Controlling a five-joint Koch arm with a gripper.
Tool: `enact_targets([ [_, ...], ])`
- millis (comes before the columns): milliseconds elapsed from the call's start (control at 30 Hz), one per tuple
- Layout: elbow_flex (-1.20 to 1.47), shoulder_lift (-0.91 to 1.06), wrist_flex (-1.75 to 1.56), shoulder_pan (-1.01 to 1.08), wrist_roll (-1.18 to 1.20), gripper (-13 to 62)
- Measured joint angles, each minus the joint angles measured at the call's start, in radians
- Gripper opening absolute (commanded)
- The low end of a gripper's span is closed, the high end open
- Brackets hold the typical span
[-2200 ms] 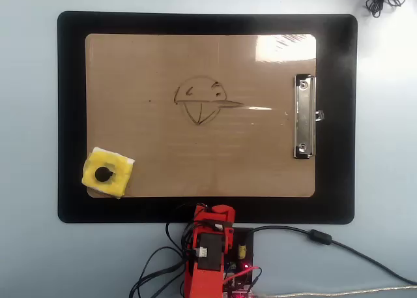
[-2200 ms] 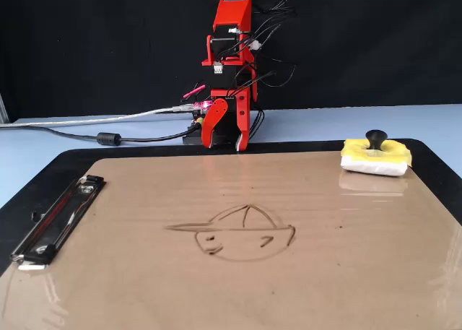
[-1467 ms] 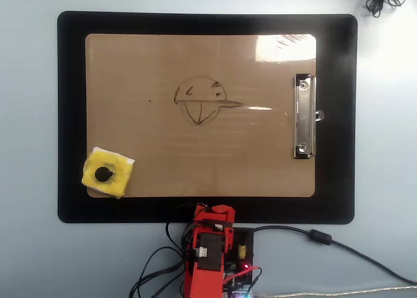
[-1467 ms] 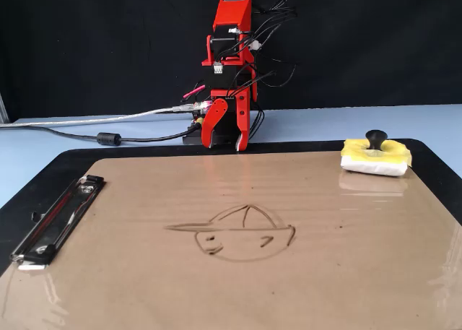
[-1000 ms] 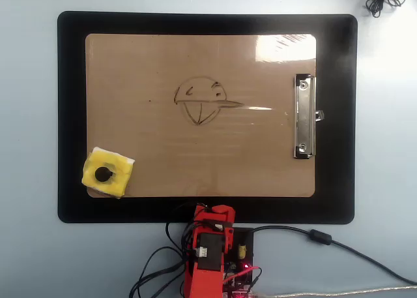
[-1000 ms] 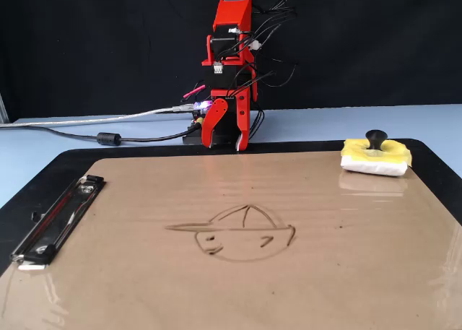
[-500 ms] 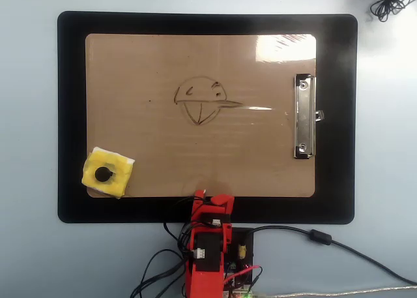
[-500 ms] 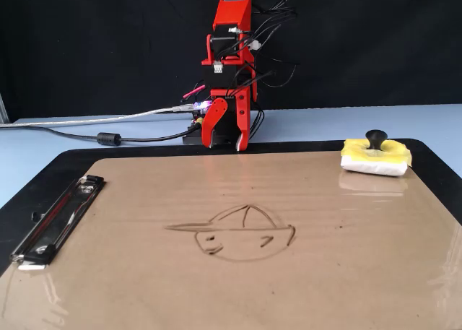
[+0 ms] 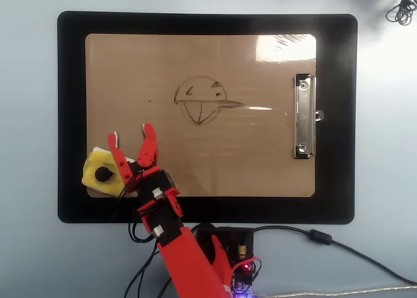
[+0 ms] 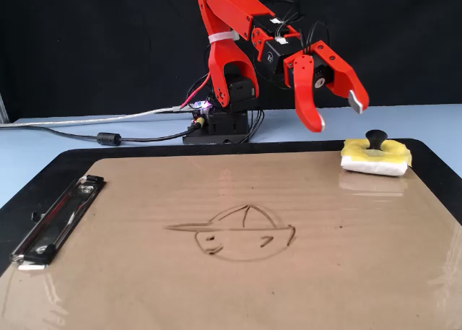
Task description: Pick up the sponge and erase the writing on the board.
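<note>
The yellow sponge (image 9: 98, 173) (image 10: 375, 159) with its black knob lies at the board's near-left corner in the overhead view, at the right in the fixed view. The brown board (image 9: 201, 57) (image 10: 231, 287) carries the writing (image 9: 202, 102) (image 10: 232, 232), a helmet-like doodle, near its middle. My red gripper (image 9: 131, 134) (image 10: 336, 110) is open and hangs in the air above the board, just beside the sponge, holding nothing. One finger (image 9: 118, 161) overlaps the sponge in the overhead view.
The board lies on a larger black mat (image 9: 71, 115). A silver clip (image 9: 303, 117) (image 10: 58, 218) sits at the board's right end in the overhead view. The arm's base and cables (image 10: 216, 124) stand behind the mat in the fixed view.
The arm has unfolded from its rest pose at the base and swung out over the board toward the sponge. Its gripper has opened. Sponge and writing are unchanged.
</note>
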Motion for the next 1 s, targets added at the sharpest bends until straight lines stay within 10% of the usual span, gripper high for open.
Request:
enact_targets([
  [1000,0.259,-0.210,-0.491,-0.383,0.351,31.9],
])
